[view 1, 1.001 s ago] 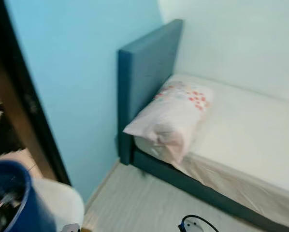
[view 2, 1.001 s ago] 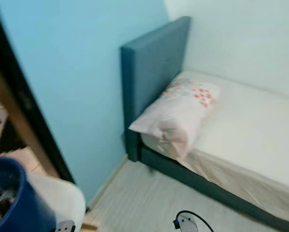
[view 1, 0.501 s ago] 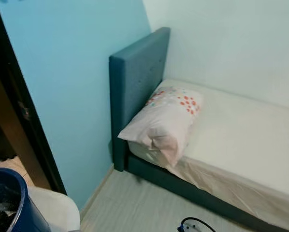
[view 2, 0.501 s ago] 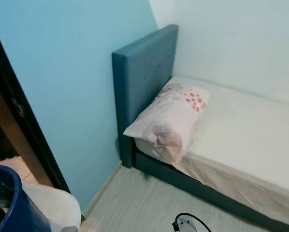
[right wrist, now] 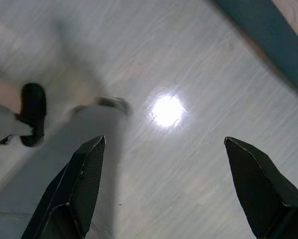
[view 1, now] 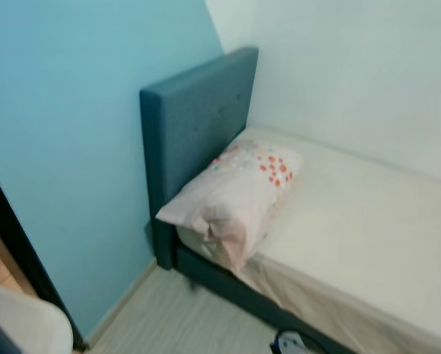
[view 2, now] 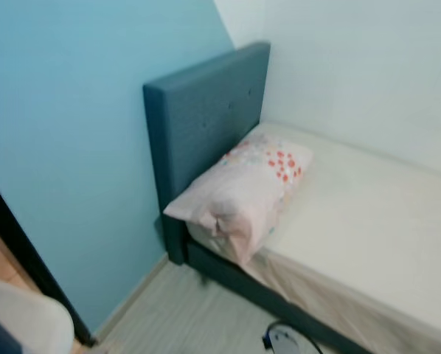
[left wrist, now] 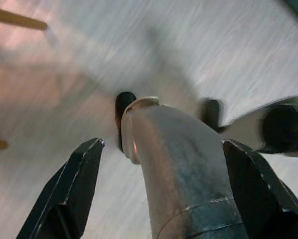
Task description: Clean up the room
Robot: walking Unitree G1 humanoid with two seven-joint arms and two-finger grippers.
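the head camera looked down on a bed [view 1: 368, 243] with a teal headboard [view 1: 195, 122] set in the corner between a blue wall [view 1: 66, 147] and a white wall [view 1: 353, 74]. a pale pillow [view 1: 231, 195] with orange dots lay against the headboard, its near end hanging over the mattress edge nearest the robot. the rest of the mattress in view was bare. pale wood floor [view 2: 198, 313] ran alongside the bed frame.

the left gripper [left wrist: 164, 189] hung over that floor with its fingers spread wide and nothing gripped; a silver limb of the robot stood between them. the right gripper [right wrist: 169, 184] was likewise wide open and held nothing, over the floor just beside the bed frame.

the step looked like an approach to the bed. to do it well, the robot would stop square to the pillow's overhanging end, let the blur settle, then reach with one gripper for that loose corner and slide the pillow back against the headboard.
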